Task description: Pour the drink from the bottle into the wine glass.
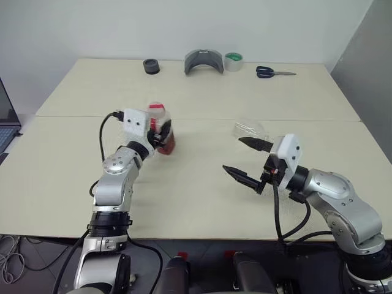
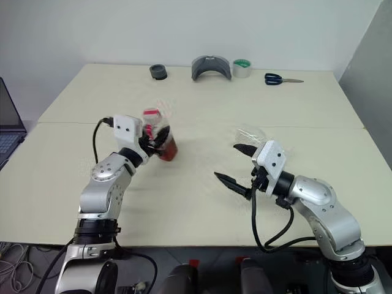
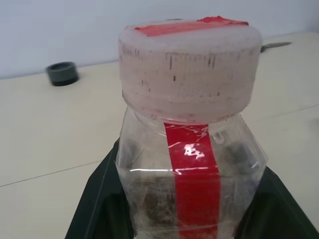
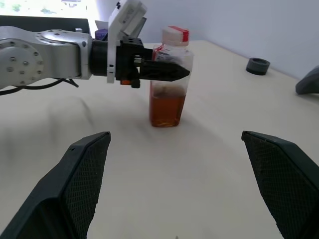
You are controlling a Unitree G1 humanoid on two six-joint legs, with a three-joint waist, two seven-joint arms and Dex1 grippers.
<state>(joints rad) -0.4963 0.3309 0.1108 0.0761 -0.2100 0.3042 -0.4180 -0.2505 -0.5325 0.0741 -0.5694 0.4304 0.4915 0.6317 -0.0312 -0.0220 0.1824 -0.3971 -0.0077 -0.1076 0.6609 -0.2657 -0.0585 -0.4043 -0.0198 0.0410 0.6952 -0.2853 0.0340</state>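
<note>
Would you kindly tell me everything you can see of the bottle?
The bottle is small, clear, squarish plastic, with a red strip running up its side and over its pale ribbed cap, which is on. Reddish-brown drink fills roughly its lower half. It is held upright just off the table, left of centre. The left gripper is shut on its upper body, a black finger on either side.

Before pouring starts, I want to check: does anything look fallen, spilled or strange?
The wine glass, just past the right gripper, seems to lie on its side rather than stand, though its clear shape is hard to read. The bottle is upright and capped; no spill shows.
</note>
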